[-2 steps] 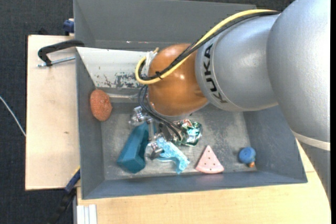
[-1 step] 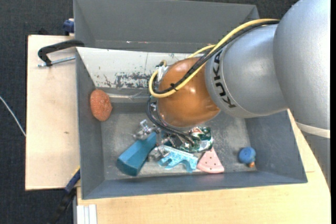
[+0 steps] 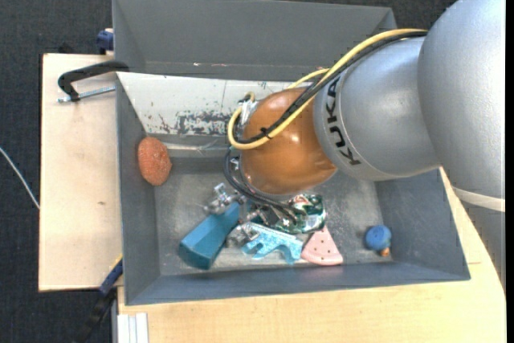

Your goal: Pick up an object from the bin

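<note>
The end effector (image 3: 253, 211) is down in the heap at the front of the grey metal bin (image 3: 128, 205), beside a teal plastic block (image 3: 210, 238). Spread or closed, I cannot tell. Next it likely needs a firm grip, then a lift.

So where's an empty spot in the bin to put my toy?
Bare floor lies between the orange lump and the blue block, and around the blue ball on the right. The middle, under the arm, is a crowded heap beside the pink triangle.
</note>
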Controlling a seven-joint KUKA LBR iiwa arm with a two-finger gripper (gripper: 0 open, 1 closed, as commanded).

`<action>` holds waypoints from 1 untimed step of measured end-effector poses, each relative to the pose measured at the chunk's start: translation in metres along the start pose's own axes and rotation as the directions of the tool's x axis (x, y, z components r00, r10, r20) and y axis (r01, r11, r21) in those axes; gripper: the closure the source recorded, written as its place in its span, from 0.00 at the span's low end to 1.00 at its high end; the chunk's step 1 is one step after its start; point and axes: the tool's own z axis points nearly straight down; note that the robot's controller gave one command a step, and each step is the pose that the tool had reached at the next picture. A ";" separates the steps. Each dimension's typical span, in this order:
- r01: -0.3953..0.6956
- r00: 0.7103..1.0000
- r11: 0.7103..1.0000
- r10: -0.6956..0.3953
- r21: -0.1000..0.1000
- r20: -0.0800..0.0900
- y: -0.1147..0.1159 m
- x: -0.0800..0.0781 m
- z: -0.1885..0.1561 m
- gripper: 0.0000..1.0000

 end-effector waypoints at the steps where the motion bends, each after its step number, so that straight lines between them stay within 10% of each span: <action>1: 0.092 0.995 0.996 -0.092 -0.004 -0.026 -0.012 0.000 -0.003 1.00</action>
